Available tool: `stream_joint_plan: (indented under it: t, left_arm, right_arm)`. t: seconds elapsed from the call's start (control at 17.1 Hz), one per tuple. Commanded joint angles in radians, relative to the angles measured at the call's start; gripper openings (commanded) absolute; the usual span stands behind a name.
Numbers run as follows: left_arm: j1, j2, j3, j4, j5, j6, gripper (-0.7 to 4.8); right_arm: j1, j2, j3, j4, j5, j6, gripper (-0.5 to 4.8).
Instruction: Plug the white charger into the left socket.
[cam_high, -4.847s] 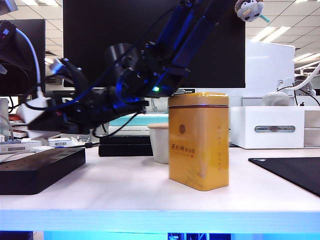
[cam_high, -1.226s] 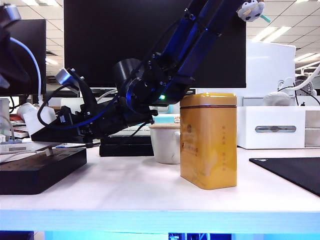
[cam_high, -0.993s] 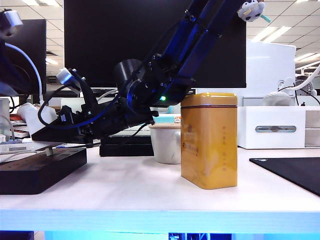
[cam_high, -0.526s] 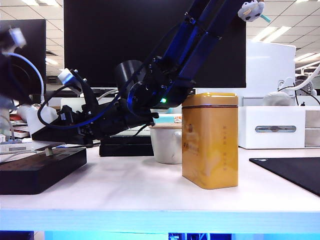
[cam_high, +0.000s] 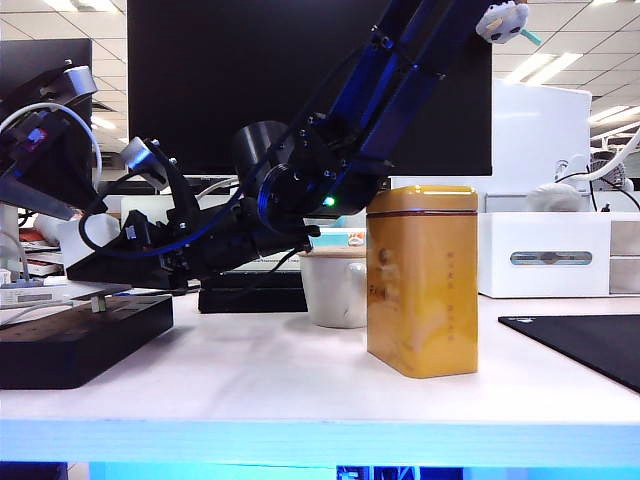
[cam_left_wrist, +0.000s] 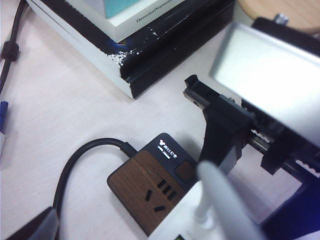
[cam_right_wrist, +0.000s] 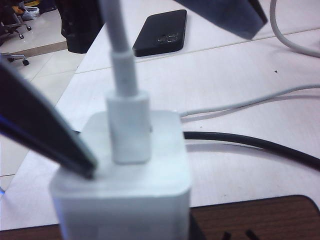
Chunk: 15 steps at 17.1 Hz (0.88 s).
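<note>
My right gripper (cam_right_wrist: 120, 165) pinches the white charger (cam_right_wrist: 122, 195), low in the right wrist frame, its prongs over the left socket (cam_left_wrist: 157, 192) of the black power strip (cam_high: 80, 335) at the exterior view's lower left. It looks light, stiff and slick, best held by its flat sides. My left gripper (cam_high: 45, 150), spread wide, hovers upper left. The strip's small white logo is unreadable.

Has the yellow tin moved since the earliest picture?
Yes. In the exterior view the yellow tin now stands further right: against the white mug behind it, it now hides less of the mug. The right claw holds the white charger.
</note>
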Motion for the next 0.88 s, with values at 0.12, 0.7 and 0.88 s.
stream_joint_plan:
  t: [0.12,0.7,0.88]
  left_arm:
    - [-0.005,0.006,-0.009,-0.11,-0.014,0.037,4.79]
    - [-0.088,0.006,-0.009,-0.156,-0.032,0.051,4.79]
    - [-0.089,0.006,-0.009,-0.165,-0.083,0.064,4.79]
  right_arm:
    - [0.003,0.013,-0.009,-0.064,0.0,0.0,-0.01]
    - [0.006,0.013,-0.009,-0.127,0.001,-0.001,-0.01]
    - [0.007,0.013,-0.008,-0.14,0.002,-0.005,-0.01]
